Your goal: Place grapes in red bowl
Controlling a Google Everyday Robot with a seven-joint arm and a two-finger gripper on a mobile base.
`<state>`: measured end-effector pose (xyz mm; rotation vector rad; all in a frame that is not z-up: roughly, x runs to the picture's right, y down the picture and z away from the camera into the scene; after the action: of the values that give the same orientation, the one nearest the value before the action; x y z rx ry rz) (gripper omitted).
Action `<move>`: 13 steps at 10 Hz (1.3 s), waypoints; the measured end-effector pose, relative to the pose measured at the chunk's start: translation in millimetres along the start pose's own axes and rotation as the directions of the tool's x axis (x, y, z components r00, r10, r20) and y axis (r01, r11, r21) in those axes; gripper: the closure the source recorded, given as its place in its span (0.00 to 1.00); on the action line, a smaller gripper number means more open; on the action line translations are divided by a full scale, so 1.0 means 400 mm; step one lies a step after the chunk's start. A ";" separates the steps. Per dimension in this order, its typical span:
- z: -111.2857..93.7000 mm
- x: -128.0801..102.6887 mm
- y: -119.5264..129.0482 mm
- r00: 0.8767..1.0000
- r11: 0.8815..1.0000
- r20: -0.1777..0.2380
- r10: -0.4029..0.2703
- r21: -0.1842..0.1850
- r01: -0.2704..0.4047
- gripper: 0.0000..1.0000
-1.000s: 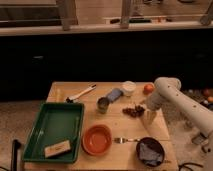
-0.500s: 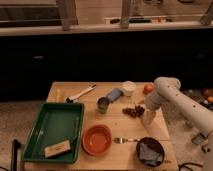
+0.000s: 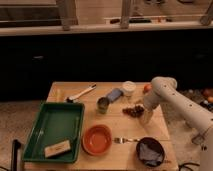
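The grapes (image 3: 132, 110) are a small dark reddish cluster lying on the wooden table (image 3: 125, 130), right of centre. The red bowl (image 3: 96, 139) is a shallow orange-red bowl near the table's front, left and below the grapes, with nothing visible in it. My gripper (image 3: 146, 116) hangs at the end of the white arm, just right of the grapes and close to the table surface.
A green tray (image 3: 54, 131) holding a small tan block sits at the front left. A metal can (image 3: 103, 104), a blue object (image 3: 114, 94), a white cup (image 3: 129, 88), an orange fruit (image 3: 147, 88), a fork (image 3: 126, 140) and a dark bowl with cloth (image 3: 150, 151) also stand on the table.
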<state>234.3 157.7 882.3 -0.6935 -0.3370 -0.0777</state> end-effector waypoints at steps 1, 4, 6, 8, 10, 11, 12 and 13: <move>0.005 0.000 -0.002 1.000 1.000 0.001 -0.002 0.002 0.002 0.44; 0.014 0.004 -0.003 1.000 1.000 0.000 -0.002 0.002 0.002 0.75; 0.013 0.001 -0.004 1.000 1.000 -0.001 -0.011 0.003 0.011 0.93; 0.001 -0.012 -0.008 1.000 1.000 -0.006 -0.030 0.002 0.030 1.00; -0.027 -0.028 -0.011 0.999 0.999 -0.011 -0.051 0.011 0.051 1.00; -0.046 -0.048 -0.016 0.997 0.997 -0.009 -0.071 0.016 0.071 1.00; -0.052 -0.061 -0.019 0.996 0.996 -0.008 -0.085 0.018 0.085 1.00; -0.064 -0.082 -0.023 0.994 0.994 -0.005 -0.106 0.022 0.106 1.00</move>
<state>208.7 132.7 858.7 -0.6532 -0.3702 -0.1764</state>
